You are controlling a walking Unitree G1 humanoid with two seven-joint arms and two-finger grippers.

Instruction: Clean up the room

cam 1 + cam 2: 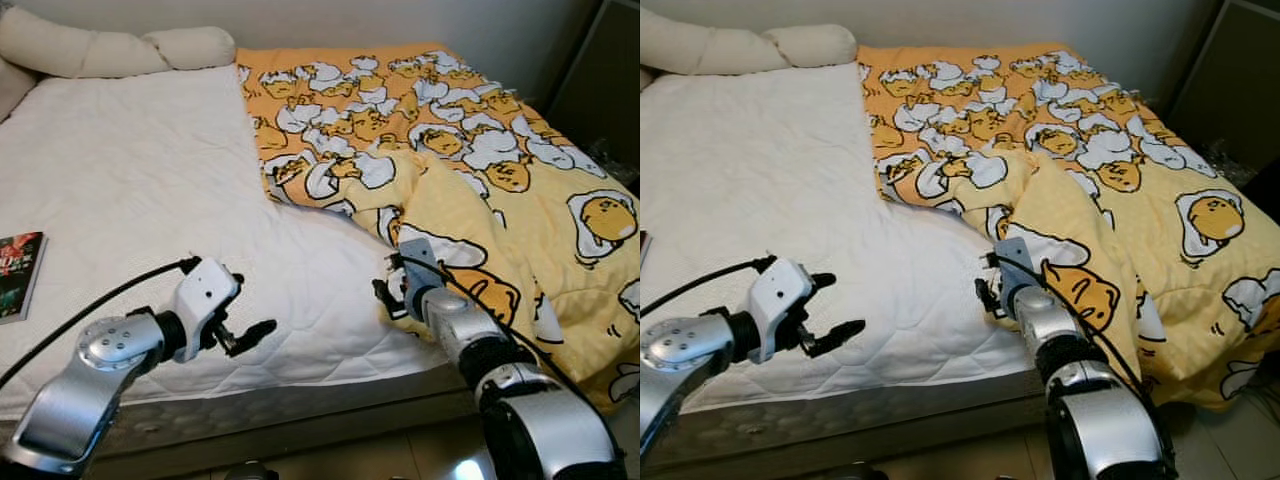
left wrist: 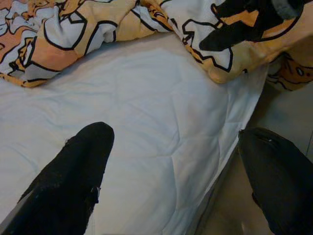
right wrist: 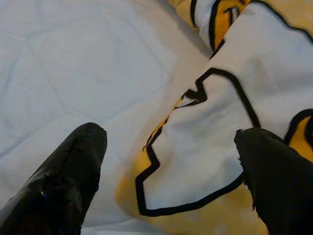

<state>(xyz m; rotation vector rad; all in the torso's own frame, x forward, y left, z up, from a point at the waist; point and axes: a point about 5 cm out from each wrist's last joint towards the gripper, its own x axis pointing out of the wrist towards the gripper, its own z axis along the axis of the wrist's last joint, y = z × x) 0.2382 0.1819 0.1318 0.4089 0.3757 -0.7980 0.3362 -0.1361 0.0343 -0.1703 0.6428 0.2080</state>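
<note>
Right gripper (image 3: 171,161) was held wide open at the near folded edge of the yellow patterned blanket (image 1: 450,160), which lay bunched over the right half of the bed (image 1: 130,180); nothing was grasped. Left gripper (image 1: 250,335) was poised open above the bare white mattress near the front edge. Making the bed appeared underway; next, the blanket edge would need to be pinched and drawn leftward.
</note>
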